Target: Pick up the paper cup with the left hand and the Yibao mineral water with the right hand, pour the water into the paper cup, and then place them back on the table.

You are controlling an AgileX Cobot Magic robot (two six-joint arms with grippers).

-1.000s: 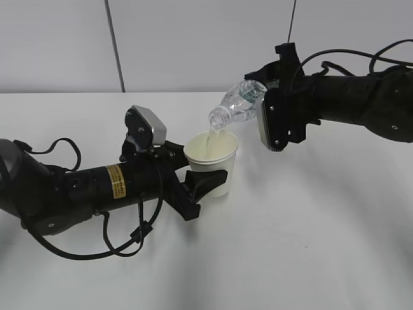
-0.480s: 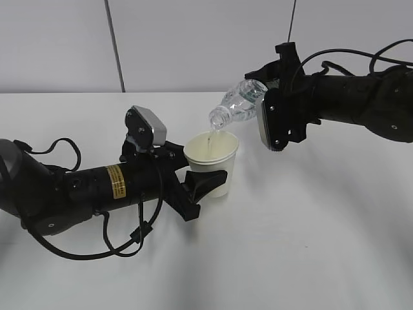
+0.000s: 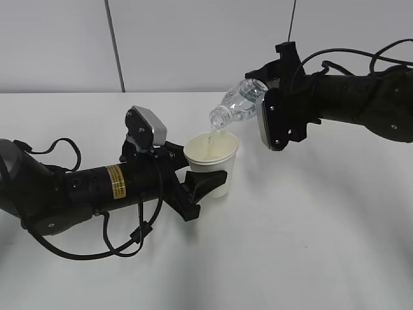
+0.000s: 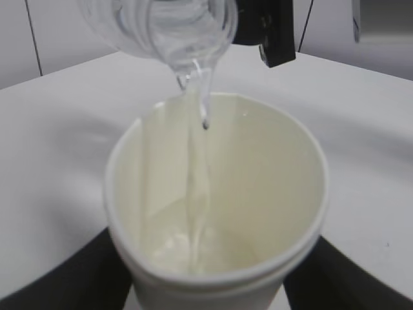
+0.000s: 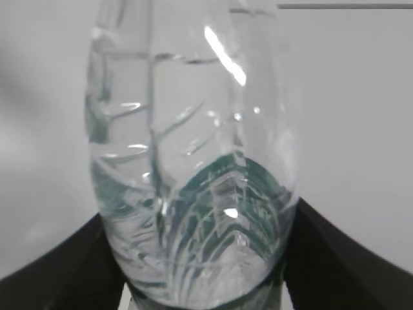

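Yibao mineral water [image 5: 193, 181] label mostly hidden

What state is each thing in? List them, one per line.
Cup: upright, held by the left end effector, taking in water, partly filled.
Bottle: uncapped, tilted mouth-down over the cup, pouring a thin stream, held by the right end effector.
Left end effector: shut on the cup.
Right end effector: shut on the bottle.
Table: bare white around the arms.

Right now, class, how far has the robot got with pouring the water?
Done: the left gripper holds the paper cup and the right gripper the Yibao mineral water. In hand: the tilted bottle's water stream runs into the cup. Left: stop pouring and set both on the table.
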